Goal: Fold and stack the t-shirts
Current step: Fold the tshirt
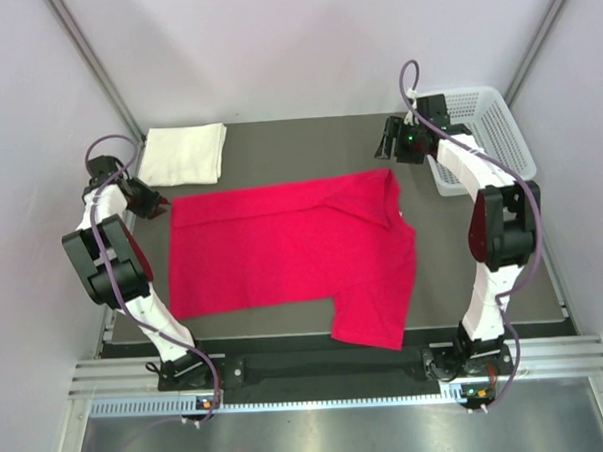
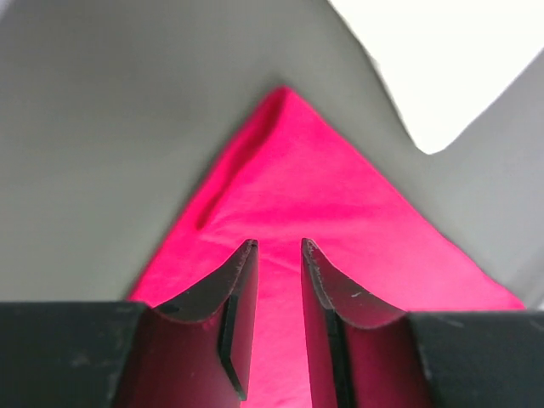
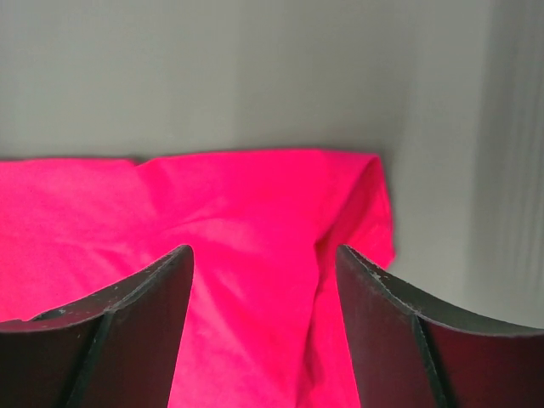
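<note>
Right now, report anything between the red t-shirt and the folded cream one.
Nothing lies there: only a strip of bare table separates the red t-shirt from the folded cream t-shirt. The left gripper hovers beside that gap.

The red shirt (image 1: pixel 283 252) is bright and plain; the white shirt (image 1: pixel 183 154) is a cream tone. The counter (image 1: pixel 308 146) is dark grey. The basket (image 1: pixel 508 137) is white mesh. The left pincer (image 2: pixel 279 246) and right pincer (image 3: pixel 265 251) are black. The left arm (image 1: pixel 113 259) and right arm (image 1: pixel 497 227) are white and black, with purple cables (image 1: pixel 407 81).
</note>
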You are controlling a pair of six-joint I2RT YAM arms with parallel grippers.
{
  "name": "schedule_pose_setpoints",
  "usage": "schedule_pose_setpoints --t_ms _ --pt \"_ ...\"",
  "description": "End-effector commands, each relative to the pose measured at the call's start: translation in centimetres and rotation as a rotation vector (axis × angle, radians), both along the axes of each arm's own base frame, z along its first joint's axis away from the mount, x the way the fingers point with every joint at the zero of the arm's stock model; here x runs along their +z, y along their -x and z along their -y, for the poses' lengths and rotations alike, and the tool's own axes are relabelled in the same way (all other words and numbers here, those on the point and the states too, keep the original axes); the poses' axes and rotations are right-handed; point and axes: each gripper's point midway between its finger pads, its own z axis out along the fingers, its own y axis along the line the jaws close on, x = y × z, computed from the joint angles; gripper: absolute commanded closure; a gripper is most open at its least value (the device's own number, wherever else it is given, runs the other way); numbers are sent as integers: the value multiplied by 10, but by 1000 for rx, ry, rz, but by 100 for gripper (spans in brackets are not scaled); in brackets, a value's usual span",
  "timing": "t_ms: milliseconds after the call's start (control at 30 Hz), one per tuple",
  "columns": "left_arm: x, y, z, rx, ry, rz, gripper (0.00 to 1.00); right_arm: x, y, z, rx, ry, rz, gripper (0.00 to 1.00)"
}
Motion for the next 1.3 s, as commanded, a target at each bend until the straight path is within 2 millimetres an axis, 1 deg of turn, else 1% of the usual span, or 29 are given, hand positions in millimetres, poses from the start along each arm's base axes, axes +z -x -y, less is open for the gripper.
schedule_pose_setpoints --t_ms 0,33,67,167,200,267,333,400,467,633,700,733,767,800,867,900,967,1033,1067,1100,1133,1167,1200,1233,1267 --pt "-3 -22 31 -90 111 93 69 -22 -12 -2 22 22 -46 32" --pt "-7 -23 34 -96 123 90 69 -27 -16 -3 24 29 -54 33" --pt "-5 -30 37 -113 124 121 68 -31 -18 1 9 40 -62 33" --pt "-9 -39 52 -145 177 128 67 -41 -20 4 8 69 -77 38" --pt "-17 -38 53 -140 190 110 68 -44 -20 6 4 69 -85 39" --pt "-29 -39 54 -131 213 81 69 -52 -19 6 -3 72 -105 42" --pt "-37 -39 53 -120 223 61 69 -59 -19 8 -21 67 -124 42" --pt "-42 -38 52 -116 219 48 70 -61 -22 5 -21 47 -116 42" --pt "-51 -35 48 -110 197 12 70 -67 -25 3 -22 40 -120 43" --pt "-68 -26 42 -103 172 -64 71 -80 -34 2 -25 16 -127 52" --pt "-72 -24 40 -100 158 -81 71 -82 -38 1 -34 1 -124 60" --pt "-75 -23 38 -95 158 -88 71 -84 -40 2 -41 -3 -126 65" --pt "-76 -22 39 -100 153 -94 71 -86 -41 5 -55 0 -131 78" --pt "-78 -21 36 -92 144 -100 71 -87 -42 8 -67 12 -131 85" --pt "-80 -19 33 -91 135 -108 71 -87 -44 23 -124 78 -118 97" --pt "-82 -17 33 -88 130 -116 71 -87 -45 29 -141 102 -111 99" --pt "-83 -15 31 -87 129 -119 71 -86 -47 39 -161 156 -87 100" --pt "-82 -15 33 -91 136 -116 72 -86 -49 41 -157 172 -76 99" --pt "-79 -15 33 -87 139 -112 72 -86 -50 41 -149 177 -75 96" --pt "-73 -16 34 -86 135 -97 72 -86 -50 42 -149 178 -76 94" --pt "-68 -18 35 -88 137 -82 72 -82 -52 42 -150 179 -70 89" --pt "-62 -19 35 -89 134 -70 72 -80 -52 41 -146 181 -71 81" --pt "-49 -22 36 -95 121 -44 71 -76 -52 41 -143 184 -66 79" --pt "-43 -22 36 -98 114 -38 71 -66 -53 40 -137 181 -58 78" --pt "-37 -21 36 -98 102 -32 70 -62 -51 39 -127 187 -59 73"
